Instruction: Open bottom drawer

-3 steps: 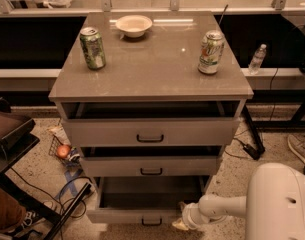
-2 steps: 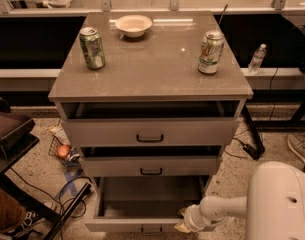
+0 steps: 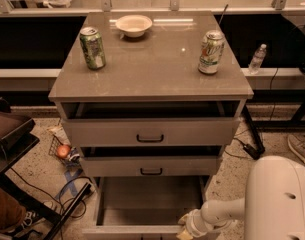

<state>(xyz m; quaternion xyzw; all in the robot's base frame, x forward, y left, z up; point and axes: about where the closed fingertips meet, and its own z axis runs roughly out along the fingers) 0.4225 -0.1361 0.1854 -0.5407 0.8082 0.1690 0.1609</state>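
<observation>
The bottom drawer (image 3: 142, 230) of the grey cabinet stands pulled far out toward the camera. Its plain grey tray (image 3: 149, 204) lies open to view and looks bare. Only the top strip of its front panel shows at the picture's lower edge, and its handle is cut off there. My gripper (image 3: 185, 228), on the end of the white arm (image 3: 224, 213), sits at the right end of that front panel, reaching in from the lower right. Where it meets the panel is hidden.
The top drawer (image 3: 150, 132) and middle drawer (image 3: 151, 166) each stand slightly out. On the cabinet top are two cans (image 3: 92, 47) (image 3: 211, 52) and a white bowl (image 3: 134, 25). Cables (image 3: 72, 189) and a round fruit (image 3: 63, 151) lie on the floor at left, beside a dark stand (image 3: 12, 134).
The bottom drawer has slid further out toward the camera, showing more of its tray. The gripper and forearm have moved toward the camera with its front panel.
</observation>
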